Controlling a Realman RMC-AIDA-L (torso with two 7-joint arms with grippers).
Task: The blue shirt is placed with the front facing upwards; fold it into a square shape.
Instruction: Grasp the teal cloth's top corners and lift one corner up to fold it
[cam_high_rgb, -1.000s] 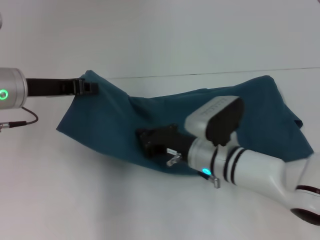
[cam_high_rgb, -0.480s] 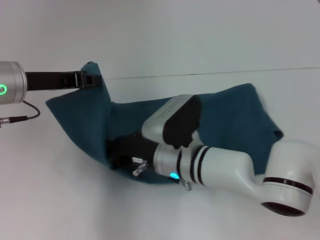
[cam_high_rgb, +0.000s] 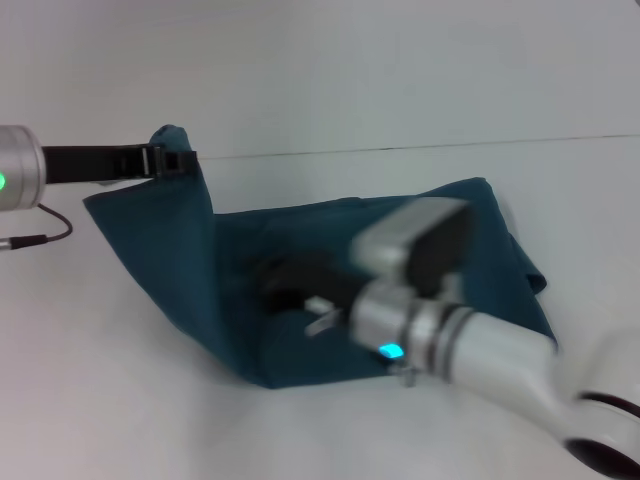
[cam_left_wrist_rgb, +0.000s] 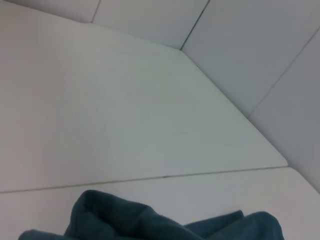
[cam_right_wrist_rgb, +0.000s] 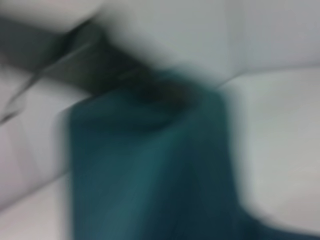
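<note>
Now my left gripper (cam_high_rgb: 178, 160) holds a corner of the blue shirt (cam_high_rgb: 180, 255) clamped above the table's (cam_high_rgb: 120, 400) left side, while my right gripper (cam_high_rgb: 285, 285), whose fingers I cannot make out, has swung back right after carrying the cloth leftward, so the fold is half done.

The blue shirt (cam_high_rgb: 180, 250) is soft matt cloth, creased into loose folds. The surface (cam_high_rgb: 110, 400) under it looks smooth, white and matt. At left of the frame, the left claw (cam_high_rgb: 175, 160) is matt black; its arm's wrist looks like brushed metal.
</note>
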